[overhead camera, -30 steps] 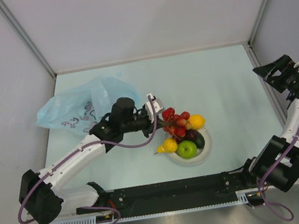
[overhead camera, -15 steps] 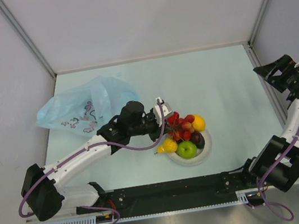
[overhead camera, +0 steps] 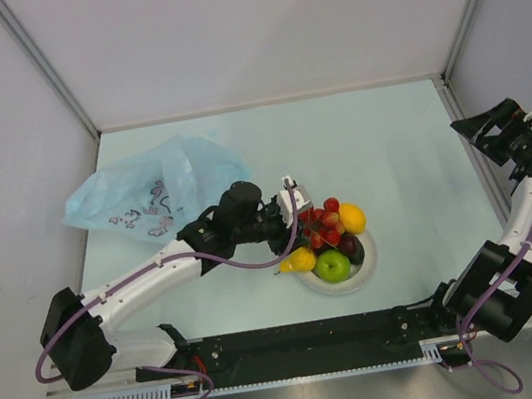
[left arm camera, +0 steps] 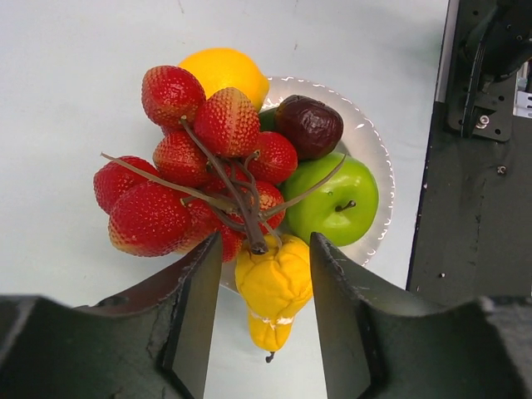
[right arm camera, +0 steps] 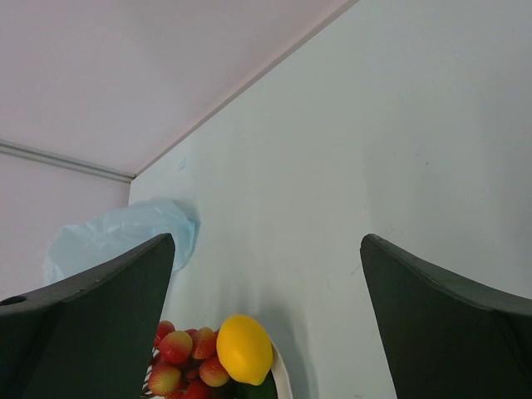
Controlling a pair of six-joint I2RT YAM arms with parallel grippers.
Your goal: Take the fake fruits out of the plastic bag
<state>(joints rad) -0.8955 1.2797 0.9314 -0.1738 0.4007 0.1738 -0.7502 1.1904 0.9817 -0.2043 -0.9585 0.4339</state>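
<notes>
A bunch of red fake fruits lies on the pile in the white plate. With it are a yellow lemon, a green apple, a dark maroon fruit and a lumpy yellow fruit. My left gripper hovers over the plate's left edge, jaws apart. The bunch's stem end sits between them, touching neither finger. The plastic bag lies crumpled at the far left. My right gripper is open, high at the right wall.
The plate's rim is near the table's front edge, next to the black base rail. Grey walls close in the table on the left, back and right.
The left gripper carried the red bunch rightward onto the plate's pile and its jaws have spread apart, letting the stem go. The right arm has not moved.
</notes>
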